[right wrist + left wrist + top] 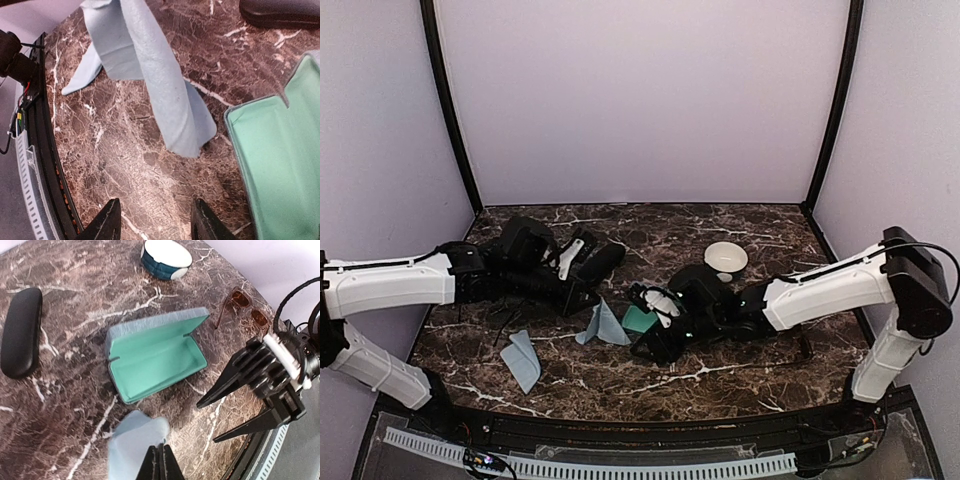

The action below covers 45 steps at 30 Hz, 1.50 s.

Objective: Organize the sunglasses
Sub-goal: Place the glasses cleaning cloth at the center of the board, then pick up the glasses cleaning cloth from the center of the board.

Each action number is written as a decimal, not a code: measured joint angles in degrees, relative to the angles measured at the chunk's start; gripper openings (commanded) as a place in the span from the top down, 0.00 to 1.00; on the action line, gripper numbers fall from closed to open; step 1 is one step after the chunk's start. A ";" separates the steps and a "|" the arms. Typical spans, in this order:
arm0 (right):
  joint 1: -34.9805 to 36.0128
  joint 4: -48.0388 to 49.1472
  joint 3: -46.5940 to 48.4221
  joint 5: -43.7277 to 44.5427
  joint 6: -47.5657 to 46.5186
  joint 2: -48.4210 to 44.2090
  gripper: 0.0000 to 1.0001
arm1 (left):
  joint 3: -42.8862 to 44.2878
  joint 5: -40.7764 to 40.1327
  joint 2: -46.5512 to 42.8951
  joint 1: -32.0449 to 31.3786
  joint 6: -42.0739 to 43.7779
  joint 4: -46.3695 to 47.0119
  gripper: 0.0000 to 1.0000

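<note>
Left wrist view: shows the left gripper (160, 455) with fingers pressed together on a blue cloth (134, 440), just short of an open blue-grey case (155, 360) lined in teal. Places 1 pair of sunglasses (245, 310) lying on the marble table (75, 405) beyond that case's lid corner, near it but not touching. Right wrist view: shows the right gripper (156, 202) with fingers apart and empty above the table, beside the hanging cloth.

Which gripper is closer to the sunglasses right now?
Right. The sunglasses lie well to the right of the right gripper, whose jaws are open. The left gripper is on the far side of the open case, jaws shut on the blue cloth.
</note>
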 measured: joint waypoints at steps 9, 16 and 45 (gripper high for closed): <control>-5.77 0.48 -3.48 -1.03 0.11 -9.68 0.51 | -0.33 -0.09 2.01 -7.54 1.14 0.13 1.00; -7.15 -0.02 -4.48 -1.01 0.07 -10.32 0.51 | -0.13 4.76 15.72 -14.99 2.29 -1.42 0.91; -5.75 -0.50 -3.87 -3.98 0.26 -2.62 0.52 | -6.16 -5.79 9.14 -9.64 -5.55 -4.94 0.59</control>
